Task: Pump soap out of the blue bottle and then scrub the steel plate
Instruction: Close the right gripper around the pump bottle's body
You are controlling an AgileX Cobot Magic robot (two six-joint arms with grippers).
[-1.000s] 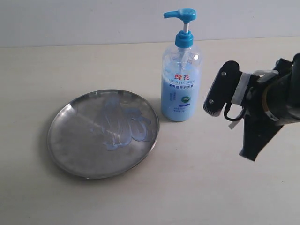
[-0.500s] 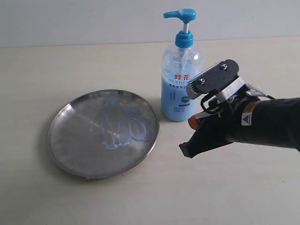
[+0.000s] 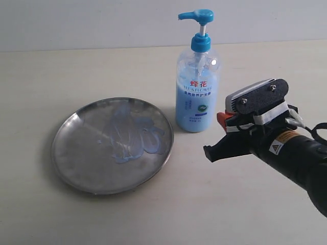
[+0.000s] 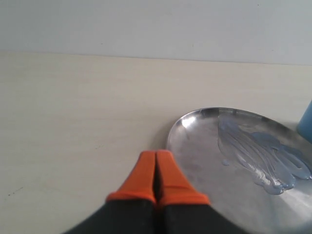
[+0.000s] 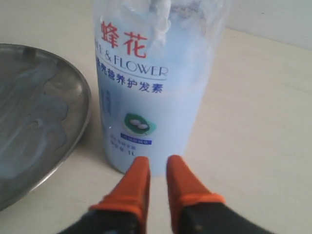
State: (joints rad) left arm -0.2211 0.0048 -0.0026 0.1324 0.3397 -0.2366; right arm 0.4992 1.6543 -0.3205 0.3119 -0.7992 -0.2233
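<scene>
Toward the left side of the bench (image 3: 30, 71), out of the wide view, the left jaws are pressed together on nothing; their orange tips (image 4: 146, 178) point at the rim of the steel plate (image 3: 76, 163) without touching it. Parked like that, they look to be waiting for the scrubbing step.

Left of the bench's middle lies the plate itself, flat and shiny; pale blue soap (image 3: 130, 135) is smeared in glossy streaks over its middle and right half, so some of it already sits where it is wanted.

Just beside the plate's right rim, a little nearer the far edge, the blue bottle (image 3: 196, 97) stands upright, more than half full. Its pump head (image 3: 199, 16) is up, with the spout turned toward the plate's side, which suits dispensing that way.

Right of the bottle, the right arm (image 3: 291, 153) reaches in from the bench's right edge; the right jaws stand narrowly parted and empty, tips aimed at the bottle's lower body, close to it but apart. By that, the arm sits low for the pump head and would need to rise above it.

No sponge or brush shows in any view. The bottle's closeness to the plate is the thing to mind; a sideways nudge could tip it or push it against the rim.
</scene>
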